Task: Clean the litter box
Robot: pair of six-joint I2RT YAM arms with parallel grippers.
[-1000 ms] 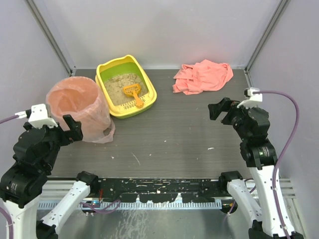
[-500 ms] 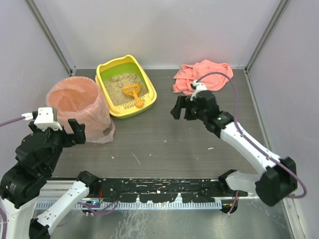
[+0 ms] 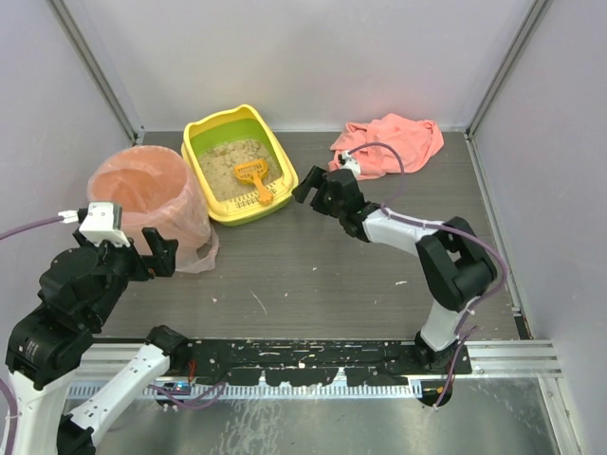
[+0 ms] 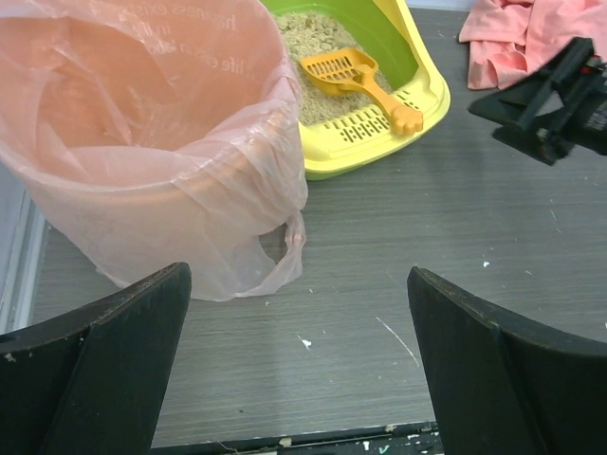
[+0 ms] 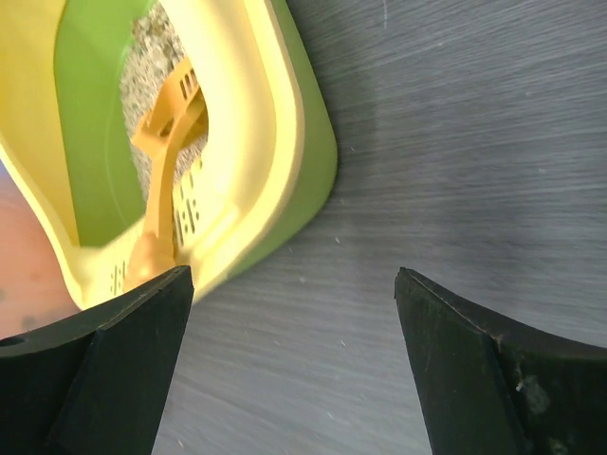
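End effector (image 3: 306,190) (right) beside litter box (image 5: 256,123)

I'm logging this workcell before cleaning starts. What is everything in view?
litter box: one, yellow with a green inside, far side of the table, left of centre
litter: one bed, beige, inside the litter box
scoop: one, orange, lying in the litter box, handle on the slotted near rim
bin: one, lined with a pink bag, left of the litter box
cloth: one, pink, crumpled at the far right
table: one, dark grey
left tool: one, black, open, in front of the bin
right tool: one, black, open, by the litter box's near right corner
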